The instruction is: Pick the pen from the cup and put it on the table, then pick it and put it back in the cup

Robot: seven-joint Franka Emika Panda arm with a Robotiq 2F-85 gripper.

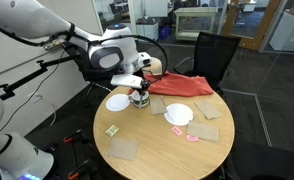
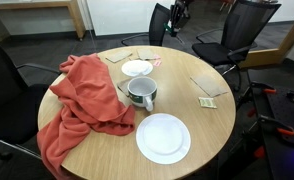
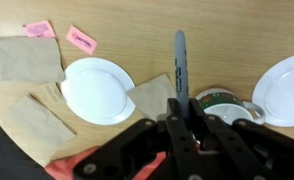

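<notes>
In the wrist view my gripper (image 3: 183,106) is shut on the pen (image 3: 180,62), a slim grey-blue stick that points away from the fingers over the table (image 3: 167,25). The cup (image 3: 223,103) sits just right of the fingers, beside the pen's lower end. In an exterior view my gripper (image 1: 137,90) hangs just above the cup (image 1: 140,99) on the round light-wood table (image 1: 157,150). The other exterior view shows the white cup (image 2: 142,93) with its light inside. I see my gripper and the pen there, small and high in the picture.
White plates (image 3: 97,90) (image 3: 287,85) flank the cup. Brown mats (image 3: 25,58) and pink notes (image 3: 81,39) lie on the table. A red cloth (image 2: 82,105) drapes over the table edge close to the cup. Dark chairs (image 1: 212,55) surround the table.
</notes>
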